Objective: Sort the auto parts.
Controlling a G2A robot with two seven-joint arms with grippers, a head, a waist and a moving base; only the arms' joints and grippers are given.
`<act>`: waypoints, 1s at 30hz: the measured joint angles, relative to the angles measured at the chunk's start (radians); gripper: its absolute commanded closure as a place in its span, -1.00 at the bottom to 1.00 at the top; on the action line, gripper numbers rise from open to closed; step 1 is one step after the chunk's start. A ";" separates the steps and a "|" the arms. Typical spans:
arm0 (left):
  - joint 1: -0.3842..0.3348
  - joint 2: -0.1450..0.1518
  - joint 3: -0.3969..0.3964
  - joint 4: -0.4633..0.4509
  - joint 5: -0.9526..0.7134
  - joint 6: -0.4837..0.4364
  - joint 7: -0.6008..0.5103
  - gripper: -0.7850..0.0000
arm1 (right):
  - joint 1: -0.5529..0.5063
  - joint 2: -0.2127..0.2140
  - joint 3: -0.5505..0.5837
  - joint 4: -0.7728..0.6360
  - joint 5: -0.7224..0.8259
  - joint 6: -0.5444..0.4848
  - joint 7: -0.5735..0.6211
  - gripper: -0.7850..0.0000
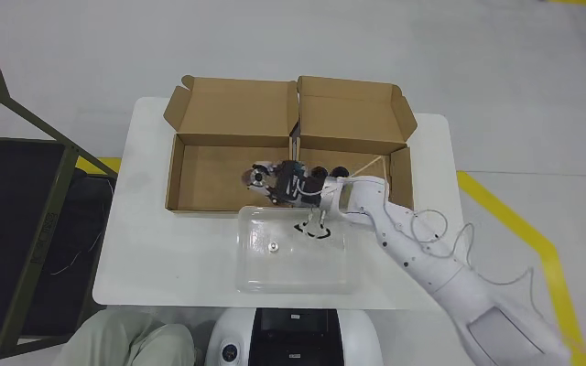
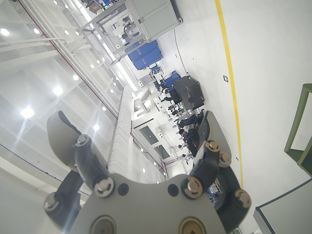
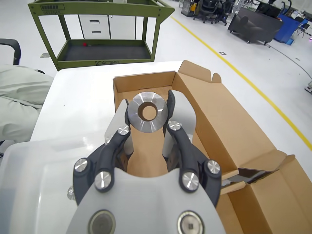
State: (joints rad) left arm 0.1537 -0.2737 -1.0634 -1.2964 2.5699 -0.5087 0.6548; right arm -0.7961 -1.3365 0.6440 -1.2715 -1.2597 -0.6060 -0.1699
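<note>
Holding a metal ring clamped by its rim between both fingers, the right gripper hangs over the left-hand cardboard box, near the wall it shares with the right-hand cardboard box. The ring is off the box floor and not yet released, so this placement looks only half made. The clear tray at the near edge of the table has at least one small part lying in it, which suggests the sorting is under way but not finished. The left gripper has its fingers spread wide with nothing between them and points out into the room, away from the table. How many parts are already sorted is hard to judge: the right arm covers much of the right-hand box, the gripper hides the patch of the left-hand box beneath it, and the tray's clear walls make small pieces hard to pick out.
</note>
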 measured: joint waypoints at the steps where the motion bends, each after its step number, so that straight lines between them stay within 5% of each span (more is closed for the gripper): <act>1: 0.000 0.000 0.000 0.000 0.000 0.000 0.000 -1.00 | 0.016 -0.011 -0.013 0.024 0.007 0.001 0.008 1.00; 30: 0.000 0.000 0.000 0.000 0.000 0.000 0.000 -1.00 | 0.276 -0.284 -0.234 0.514 0.152 -0.055 0.240 1.00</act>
State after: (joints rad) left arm 0.1537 -0.2737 -1.0634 -1.2964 2.5699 -0.5087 0.6548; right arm -0.5205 -1.6206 0.4104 -0.7575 -1.1073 -0.6607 0.0697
